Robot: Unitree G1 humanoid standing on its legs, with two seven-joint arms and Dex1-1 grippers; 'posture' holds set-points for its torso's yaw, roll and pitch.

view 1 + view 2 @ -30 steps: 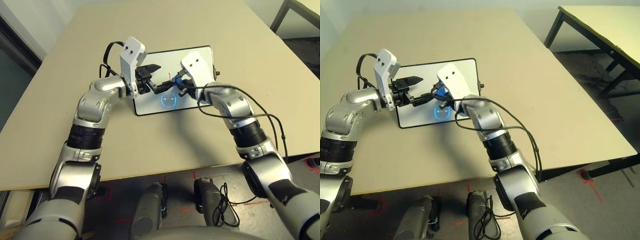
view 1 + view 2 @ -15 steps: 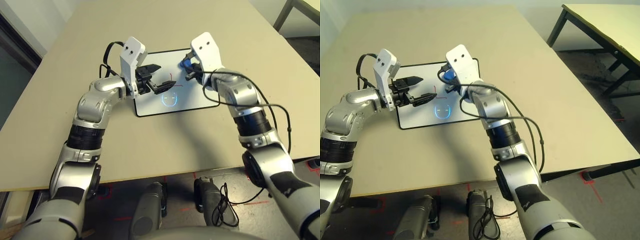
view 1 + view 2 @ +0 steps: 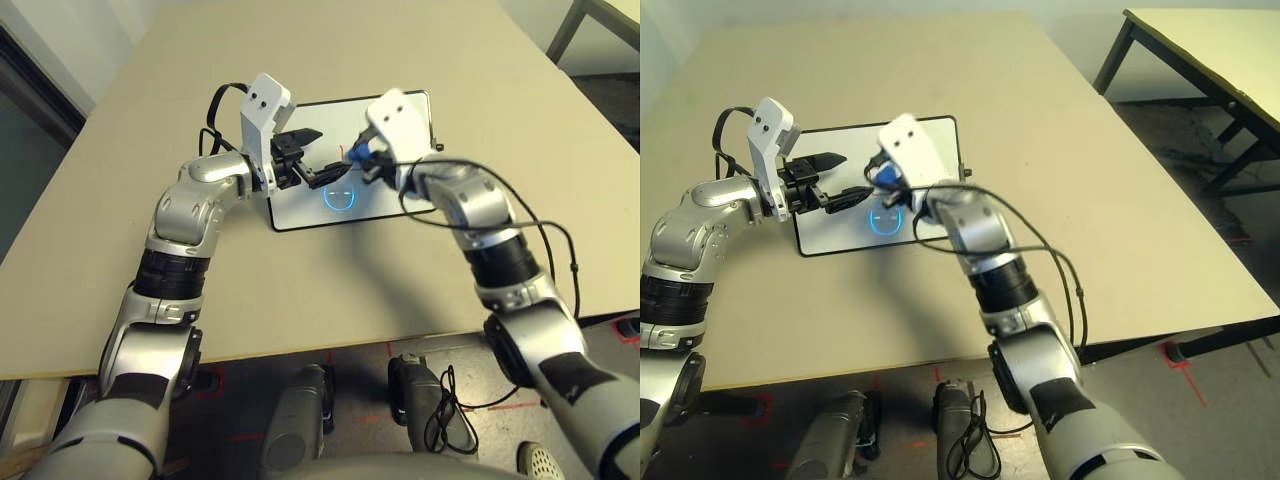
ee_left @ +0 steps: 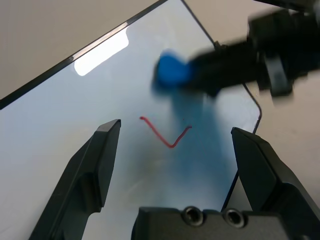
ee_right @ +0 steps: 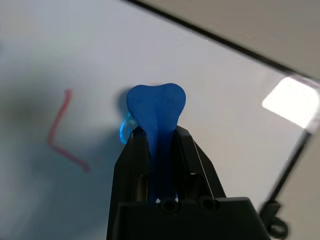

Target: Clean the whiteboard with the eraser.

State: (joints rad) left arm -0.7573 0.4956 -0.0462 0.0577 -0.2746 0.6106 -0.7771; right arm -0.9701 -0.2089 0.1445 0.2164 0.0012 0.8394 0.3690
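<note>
Right end effector [image 5: 159,150] clenched on small bright blue eraser [image 5: 156,107], over black-framed white rectangular whiteboard [image 3: 400,205] on beige worktop [image 3: 330,290], near red V mark [image 4: 167,135]. Left end effector [image 4: 175,150] released, hovering above board.

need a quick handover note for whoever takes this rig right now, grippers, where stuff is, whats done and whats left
Right gripper: shut on the eraser, held over the middle of the whiteboard.
Left gripper: open, holding nothing, hovering over the board's near left part.
Whiteboard: lies flat on the table.
Done: eraser is picked up and at the board.
Left: a red angled mark beside the eraser is not yet wiped off.
</note>
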